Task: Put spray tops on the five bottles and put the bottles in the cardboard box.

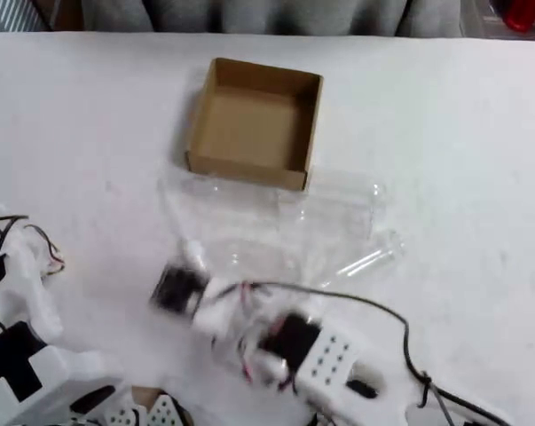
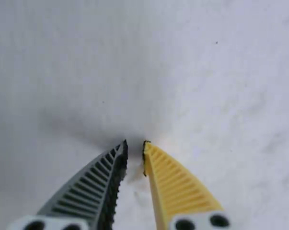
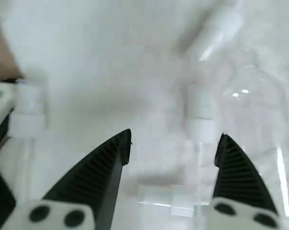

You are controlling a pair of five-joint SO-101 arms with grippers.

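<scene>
1. The bottles lie on their sides in a loose clear heap on the worktop. They are ahead of the right tool, between it and the box. I cannot tell how many there are.
2. One bottle lies just beyond the right tool's fingertips. Its neck is close to one fingertip and its body is farther out past that finger.
3. The right tool's two black fingers stand wide apart and hold nothing.
4. A white top sits outside the right tool's other finger, on a clear piece. It is too blurred to tell more.
5. The box stands open side up beyond the heap, farther from the right tool than the bottles. Its near wall is just beside the closest of them.
6. The left tool has one grey and one yellow finger, drawn together with only a sliver between the tips. It holds nothing and points at bare worktop.
7. The left arm sits at the near corner, well apart from the heap and the box.
</scene>
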